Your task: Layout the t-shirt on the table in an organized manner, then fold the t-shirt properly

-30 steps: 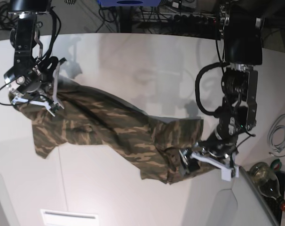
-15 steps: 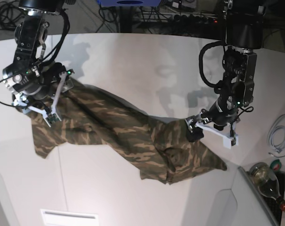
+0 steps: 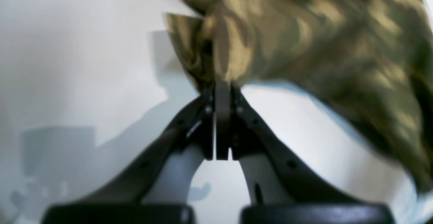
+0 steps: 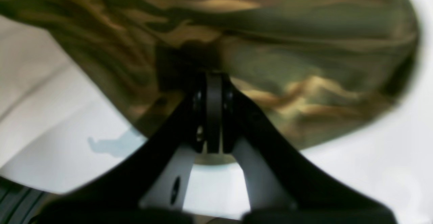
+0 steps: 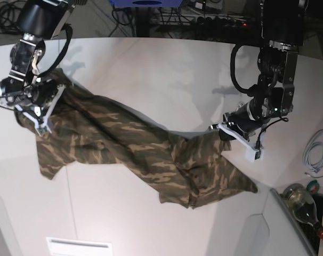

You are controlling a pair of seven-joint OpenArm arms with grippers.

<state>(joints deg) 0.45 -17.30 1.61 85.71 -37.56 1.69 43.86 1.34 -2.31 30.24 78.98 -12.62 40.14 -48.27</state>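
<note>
The camouflage t-shirt [image 5: 129, 149] lies stretched in a crumpled diagonal band across the white table [image 5: 167, 80], from upper left to lower right. My left gripper [image 5: 224, 133], on the right of the base view, is shut on a fold of the shirt's right part and holds it just above the table. In the left wrist view the gripper [image 3: 220, 85] pinches the cloth [image 3: 304, 41]. My right gripper [image 5: 34, 113], on the left of the base view, is shut on the shirt's upper left end. In the right wrist view the gripper [image 4: 213, 78] is shut, with cloth [image 4: 270, 48] bunched over it.
A glass bottle [image 5: 303, 205] and a coiled white cable [image 5: 316, 152] lie off the table's right edge. Dark cables and equipment [image 5: 204, 21] run behind the far edge. A white panel [image 5: 79, 246] sits at the near edge.
My left gripper has come down and moved back from the shirt's lower right corner, pulling a fold of cloth with it. My right gripper has shifted slightly left and down with its end.
</note>
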